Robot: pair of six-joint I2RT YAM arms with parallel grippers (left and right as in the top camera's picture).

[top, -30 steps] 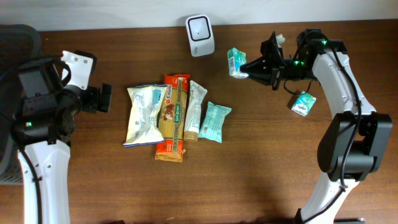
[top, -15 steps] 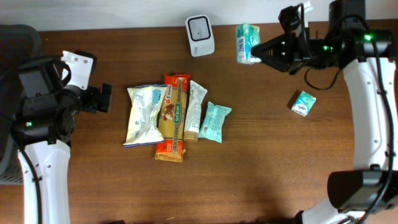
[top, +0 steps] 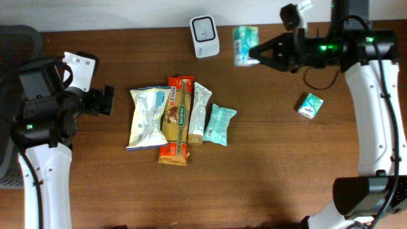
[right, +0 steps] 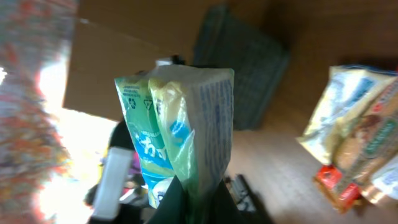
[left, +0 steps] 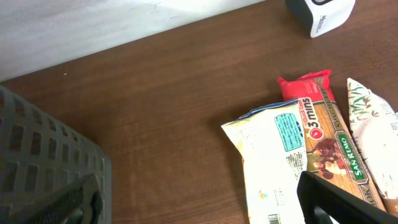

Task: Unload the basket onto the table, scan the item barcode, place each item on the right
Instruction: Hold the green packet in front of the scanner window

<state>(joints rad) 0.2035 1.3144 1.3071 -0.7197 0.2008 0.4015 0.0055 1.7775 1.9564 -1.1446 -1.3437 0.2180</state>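
One green packet [top: 243, 46] sits pinched in the closed right gripper [top: 259, 52], lifted just right of the scanner [top: 205, 27] — probably being presented, scan unconfirmed. The left gripper [top: 105, 100] hangs wide apart, empty. Four packets [top: 178, 117] and another green pack [top: 310, 105] lie on the worktop [top: 267, 165] — likely left to do.

The pasta packet [left: 326, 149] reads "3 mins" and "SAN REMO".
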